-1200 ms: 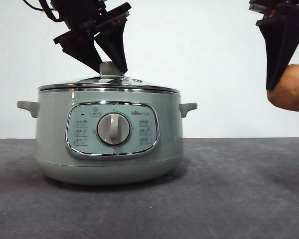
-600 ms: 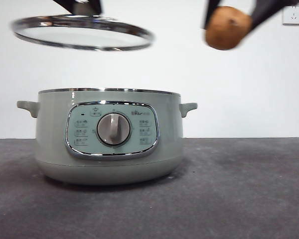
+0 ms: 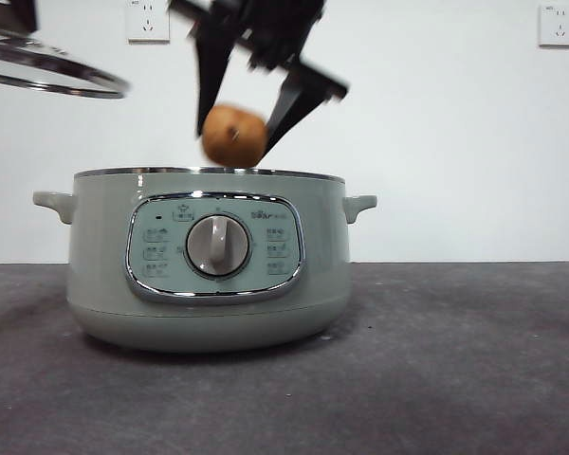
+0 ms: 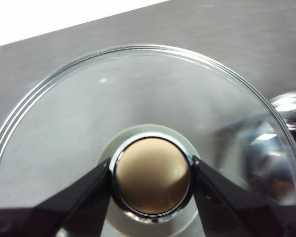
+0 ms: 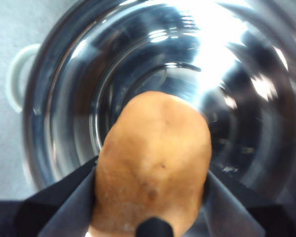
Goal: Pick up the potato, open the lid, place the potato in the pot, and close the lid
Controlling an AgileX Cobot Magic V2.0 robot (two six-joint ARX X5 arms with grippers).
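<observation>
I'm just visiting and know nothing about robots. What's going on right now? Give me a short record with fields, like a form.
pot: open, standing on the table, shiny metal inside
potato: held just above the pot's opening, not yet inside
right gripper: shut on the potato, over the pot
lid: off the pot, held up in the air to one side
left gripper: shut on the lid's knob
table: dark grey

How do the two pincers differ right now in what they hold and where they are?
The left pincer grips the lid by its knob, held off to the pot's side. The right pincer clamps the potato directly above the open pot. Both are shut on loads, raised above the pot.
</observation>
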